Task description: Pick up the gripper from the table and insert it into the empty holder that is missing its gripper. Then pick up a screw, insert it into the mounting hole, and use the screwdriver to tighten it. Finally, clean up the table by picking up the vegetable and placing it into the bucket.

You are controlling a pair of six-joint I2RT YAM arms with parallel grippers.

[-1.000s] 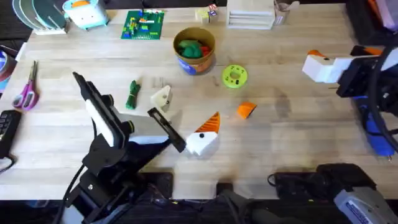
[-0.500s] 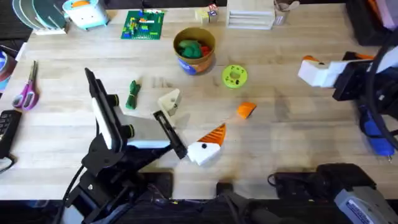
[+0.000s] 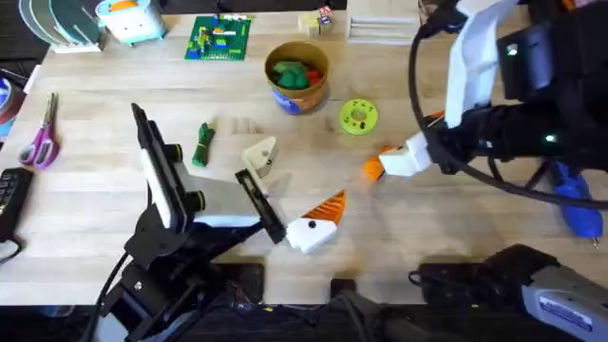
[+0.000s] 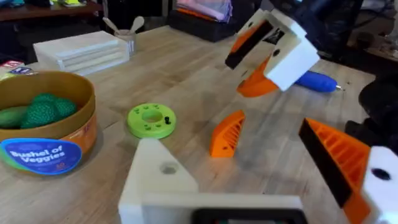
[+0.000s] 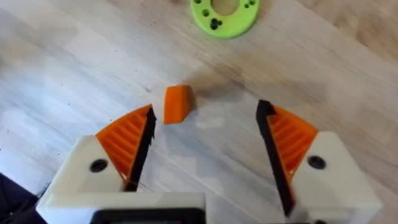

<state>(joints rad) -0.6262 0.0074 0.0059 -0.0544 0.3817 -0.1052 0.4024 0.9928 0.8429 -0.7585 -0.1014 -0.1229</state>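
Note:
The orange gripper wedge [image 3: 373, 169] [image 5: 176, 103] [image 4: 227, 132] lies on the wooden table [image 3: 446, 237], right of centre. My right gripper [image 3: 404, 160] [image 5: 205, 111] hovers open just above it, and the wedge sits near one orange pad. My left gripper [image 3: 299, 173] is open and empty: one finger is the bare cream holder [image 3: 258, 154] [image 4: 158, 180], the other carries an orange pad [image 4: 339, 158]. The dark-green vegetable [image 3: 201, 144] lies left of the holder. The bucket [image 3: 297, 76] [image 4: 43, 124], holding green toys, stands at the back. The blue screwdriver [image 3: 575, 204] lies far right.
A lime-green disc [image 3: 358, 117] [image 5: 224, 11] [image 4: 151, 119] with small dark bits on it sits between the bucket and the wedge. Pink scissors [image 3: 40, 141] lie at the left edge. A green brick plate [image 3: 219, 38] and white boxes [image 3: 382, 24] line the back.
The right arm has swung in from the far right edge to the table's middle, over the orange wedge. The left gripper shifted slightly right a second ago and has held still since.

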